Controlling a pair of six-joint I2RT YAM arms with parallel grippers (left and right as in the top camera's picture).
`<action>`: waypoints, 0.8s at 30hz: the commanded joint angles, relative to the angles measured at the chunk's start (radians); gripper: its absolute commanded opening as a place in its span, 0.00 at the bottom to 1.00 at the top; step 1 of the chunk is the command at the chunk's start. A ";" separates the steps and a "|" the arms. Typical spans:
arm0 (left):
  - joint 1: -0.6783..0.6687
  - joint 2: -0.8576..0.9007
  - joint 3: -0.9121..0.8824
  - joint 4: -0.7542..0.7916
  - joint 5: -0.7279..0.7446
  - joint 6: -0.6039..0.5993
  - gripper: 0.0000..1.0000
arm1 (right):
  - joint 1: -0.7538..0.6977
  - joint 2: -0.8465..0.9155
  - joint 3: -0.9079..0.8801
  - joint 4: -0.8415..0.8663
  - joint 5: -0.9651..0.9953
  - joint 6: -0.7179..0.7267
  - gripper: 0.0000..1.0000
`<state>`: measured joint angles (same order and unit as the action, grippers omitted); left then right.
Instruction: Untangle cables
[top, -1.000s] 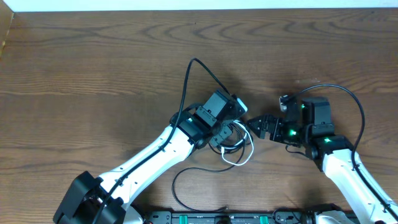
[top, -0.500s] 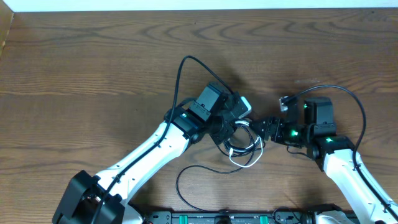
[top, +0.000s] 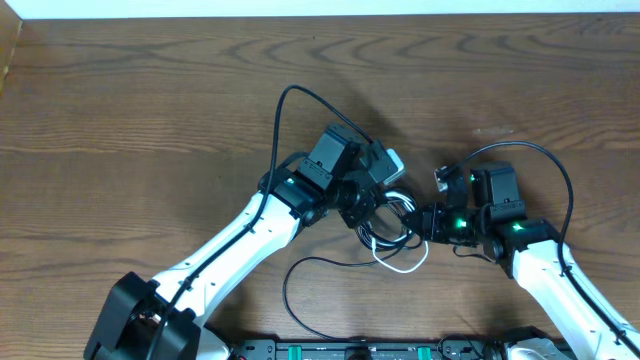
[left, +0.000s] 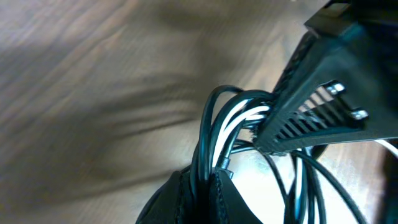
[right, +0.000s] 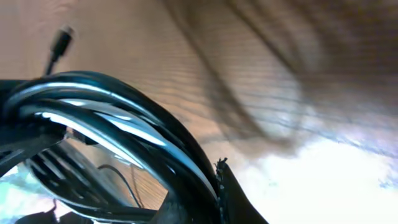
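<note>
The right gripper (top: 419, 221) has just reached in and closed its fingers on the cables (left: 210, 134), mid-table. The left gripper (top: 365, 207) stays clamped on the same bundle. With both holding, pulling apart looks possible.

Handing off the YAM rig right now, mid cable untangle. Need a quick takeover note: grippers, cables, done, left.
Left gripper: shut on the cables, bundle mid-table between the arms.
Right gripper: shut on the same bundle from the opposite side.
Cables: black strands plus a white strand looping below the grip; one black tail curves across the table toward the arm bases.
Done: both arms have a hold.
Left: nothing separated yet; the strands need pulling apart and laying out singly.
</note>
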<state>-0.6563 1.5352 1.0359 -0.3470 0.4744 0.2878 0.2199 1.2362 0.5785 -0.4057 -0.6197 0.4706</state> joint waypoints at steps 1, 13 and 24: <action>0.027 -0.019 0.000 0.013 0.060 -0.012 0.08 | -0.006 0.004 -0.003 -0.055 0.199 0.030 0.01; 0.229 -0.029 0.000 0.014 0.060 -0.128 0.08 | -0.005 0.004 -0.003 -0.163 0.406 0.122 0.01; 0.397 -0.033 0.000 0.004 0.072 -0.408 0.30 | -0.005 0.004 -0.003 -0.138 0.343 0.127 0.01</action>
<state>-0.2642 1.5223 1.0252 -0.3344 0.5434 -0.0151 0.2161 1.2442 0.5697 -0.5655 -0.2508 0.5785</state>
